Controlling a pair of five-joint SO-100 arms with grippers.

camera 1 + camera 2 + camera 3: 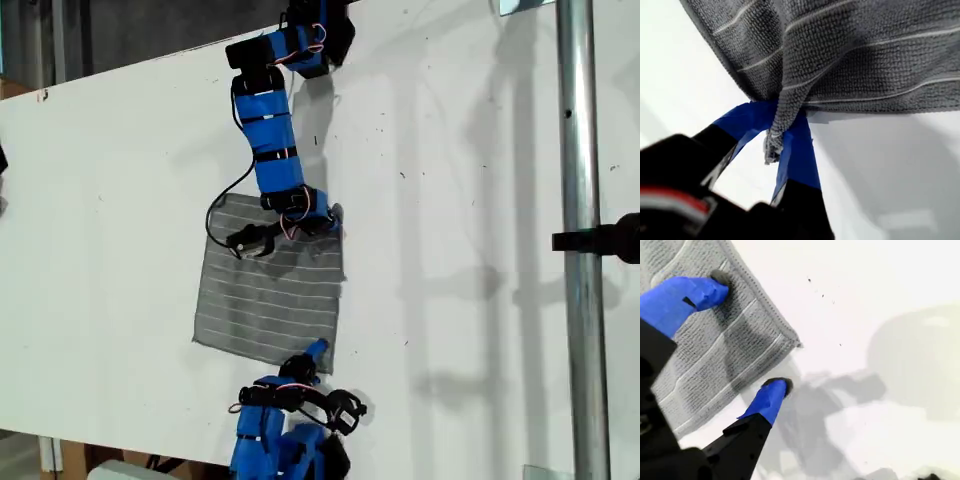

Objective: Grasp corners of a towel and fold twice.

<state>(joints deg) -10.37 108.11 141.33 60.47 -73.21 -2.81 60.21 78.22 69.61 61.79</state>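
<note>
The towel [265, 295], grey with thin white stripes, lies flat on the white table [450, 250]. My first gripper [315, 352] belongs to the arm at the bottom of the exterior view. It is shut on a towel corner [771, 150], and the cloth [850, 50] bunches up between the blue fingers [797, 150]. My second gripper [245, 241], on the arm at the top of the exterior view, stands open over the towel's upper part. One fingertip [720, 277] is over the cloth [700, 355], the other [779, 385] at its edge, near a free corner [795, 344].
A metal pole [580, 250] with a black clamp [600, 240] crosses the exterior view's right side. A black cable [222, 195] loops beside the upper arm at the towel's top edge. The table's near edge runs along the bottom of the exterior view.
</note>
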